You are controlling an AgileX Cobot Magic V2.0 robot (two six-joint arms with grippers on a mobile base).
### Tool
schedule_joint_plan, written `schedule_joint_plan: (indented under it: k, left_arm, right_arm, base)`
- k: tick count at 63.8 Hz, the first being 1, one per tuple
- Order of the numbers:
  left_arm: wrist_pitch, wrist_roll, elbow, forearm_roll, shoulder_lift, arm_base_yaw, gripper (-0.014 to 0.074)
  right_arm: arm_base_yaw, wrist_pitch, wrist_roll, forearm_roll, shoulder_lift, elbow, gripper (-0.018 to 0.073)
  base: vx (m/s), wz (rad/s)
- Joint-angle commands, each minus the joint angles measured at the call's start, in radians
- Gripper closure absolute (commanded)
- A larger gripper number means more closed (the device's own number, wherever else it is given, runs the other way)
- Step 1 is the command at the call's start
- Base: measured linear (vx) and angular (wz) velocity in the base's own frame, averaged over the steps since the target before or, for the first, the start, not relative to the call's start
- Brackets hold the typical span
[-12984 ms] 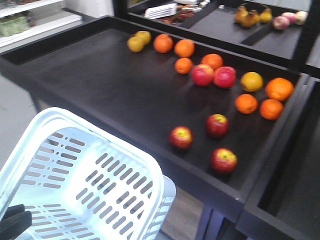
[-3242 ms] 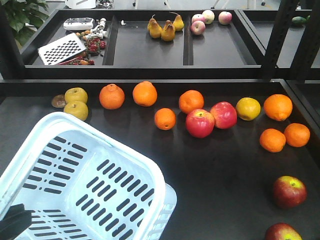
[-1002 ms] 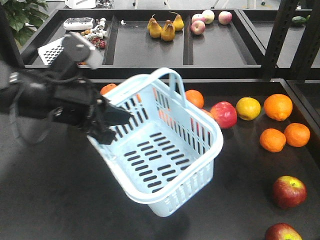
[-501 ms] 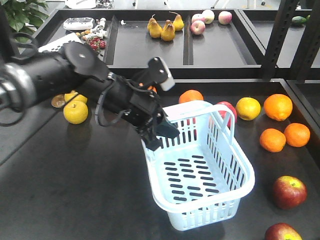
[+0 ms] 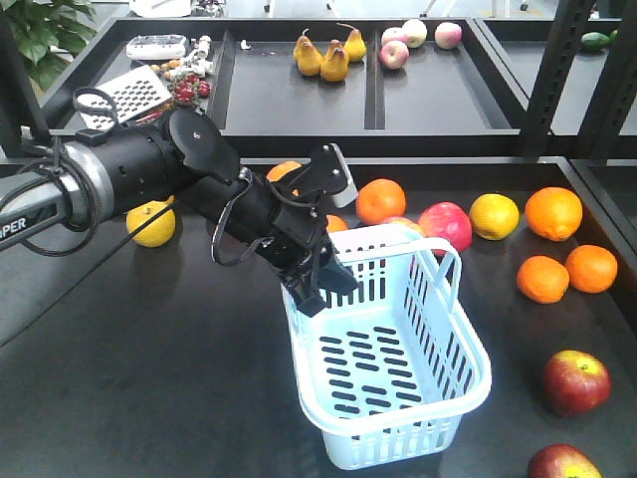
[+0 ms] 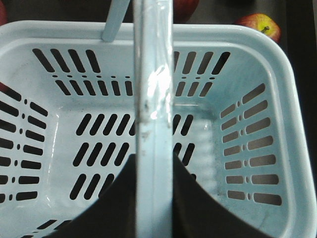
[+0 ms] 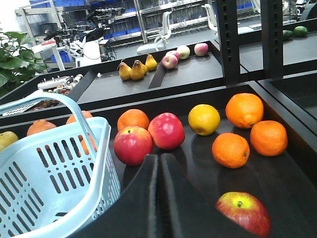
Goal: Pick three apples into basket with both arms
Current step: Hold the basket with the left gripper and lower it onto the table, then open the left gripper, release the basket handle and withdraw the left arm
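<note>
The pale blue basket [image 5: 390,450] sits tilted in the middle of the black table, open side up and with nothing in it. My left gripper [image 5: 315,287] is shut on a pale blue bar at the basket's left edge; in the left wrist view that bar [image 6: 154,124] runs straight between the jaws above the basket floor [image 6: 124,148]. Two dark red apples [image 5: 575,381] [image 5: 561,464] lie at the front right. One apple [image 6: 258,25] shows past the basket's corner. My right gripper [image 7: 159,156] is shut with nothing in it, beside the basket [image 7: 101,148], with an apple [image 7: 243,212] just to its right.
Oranges [image 5: 543,279], a yellow fruit [image 5: 495,215] and two brighter pinkish-red apples [image 5: 446,225] lie behind and to the right of the basket. A yellow fruit [image 5: 151,225] lies at the left. Pears [image 5: 321,58] sit on the back shelf. Black posts [image 5: 555,70] stand at the right.
The left arm has carried the basket from the front left to the table's middle and turned it open side up. In the last half second it moved slightly and settled lower.
</note>
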Motion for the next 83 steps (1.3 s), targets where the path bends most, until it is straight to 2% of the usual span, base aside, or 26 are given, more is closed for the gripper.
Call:
schedule_joint_plan:
  k: [1,12,26,35,43,51,57,68,72,74,78,83]
  left_arm:
    - [-0.023,0.002,-0.037,-0.054,-0.06,-0.004,0.0549]
    - [-0.022,0.002,-0.037,-0.011,-0.06,-0.004,0.0461]
    - [-0.03,-0.006,-0.037,-0.014,-0.06,-0.004,0.0262]
    - [-0.033,-0.068,-0.037,-0.013,-0.072,-0.001,0.0178]
    - [-0.023,-0.142,-0.037,-0.011,-0.112,0.004,0.0171]
    - [0.015,-0.23,-0.037,-0.009,-0.179,0.01,0.0192]
    - [0.07,-0.326,-0.037,0.029,-0.234,0.012,0.0245]
    - [0.241,-0.448,-0.037,0.203,-0.312,0.012,0.0473]
    - [0.251,-0.488,-0.027,0.252,-0.336,0.012,0.0563]
    - [0.251,-0.496,-0.02,0.261,-0.35,0.012,0.0602]
    - [0.25,-0.498,0.005,0.265,-0.376,0.012,0.0605]
    - [0.244,-0.498,0.053,0.23,-0.413,0.012,0.0605]
  right_arm:
    - [-0.006,-0.078,-0.004,-0.011,-0.013,0.013,0.0568]
    - [-0.006,-0.078,-0.004,-0.011,-0.013,0.013,0.0568]
    - [-0.006,-0.078,-0.004,-0.011,-0.013,0.013,0.0568]
    - [-0.006,-0.078,-0.004,-0.011,-0.013,0.013,0.0568]
    - [-0.006,-0.078,-0.004,-0.011,-0.013,0.013,0.0568]
    - [-0.006,-0.078,-0.004,-0.011,-0.013,0.013,0.0568]
    - [-0.006,-0.078,-0.004,-0.011,-0.013,0.013,0.0568]
    - [-0.006,-0.078,-0.004,-0.011,-0.013,0.013,0.0568]
    - [-0.006,-0.078,-0.004,-0.011,-0.013,0.013,0.0568]
    - [-0.006,-0.078,-0.004,-0.011,-0.013,0.013,0.0568]
    - [-0.006,-0.078,-0.004,-0.011,-0.013,0.013,0.0568]
    - [-0.006,-0.078,-0.004,-0.011,-0.013,0.013,0.0568]
  base:
    - [0.0,0.0]
    - [0.0,0.0]
    - [0.0,0.0]
    - [0.0,0.0]
    - [0.0,0.0]
    - [0.0,0.0]
    - [0.0,0.0]
    - [0.0,0.0]
    - [0.0,0.0]
    - [0.0,0.0]
    - [0.0,0.0]
    - [0.0,0.0]
